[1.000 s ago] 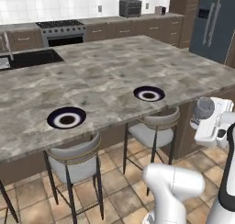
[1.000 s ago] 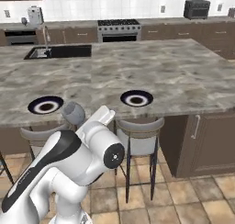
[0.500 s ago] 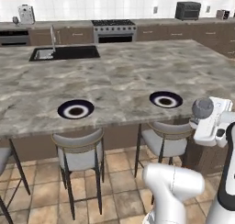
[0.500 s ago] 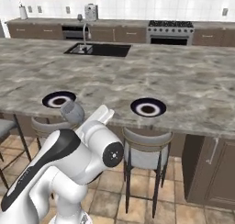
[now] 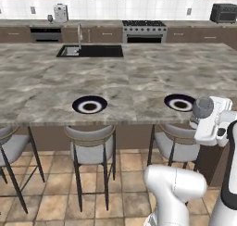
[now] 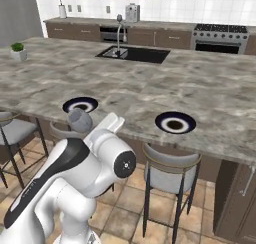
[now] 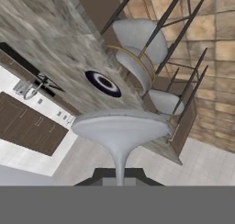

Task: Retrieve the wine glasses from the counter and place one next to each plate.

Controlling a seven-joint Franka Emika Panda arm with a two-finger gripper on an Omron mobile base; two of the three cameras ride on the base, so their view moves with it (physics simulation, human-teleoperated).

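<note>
Right, the gripper (image 7: 119, 181) is pinching the grey wine glass (image 7: 120, 129) by its stem, held in the air near the island's (image 5: 41, 88) near edge, beside the right plate (image 5: 179, 102); left plate (image 5: 90, 104) well apart.

Grey wide-bowled wine glass (image 7: 120, 129) held by its stem, bowl facing the marble top; seen at arm's end (image 5: 202, 107). Two dark plates w/ pale rings, left plate (image 5: 90, 104) & right plate (image 5: 179, 102), flat near island's front edge, well apart.
</note>
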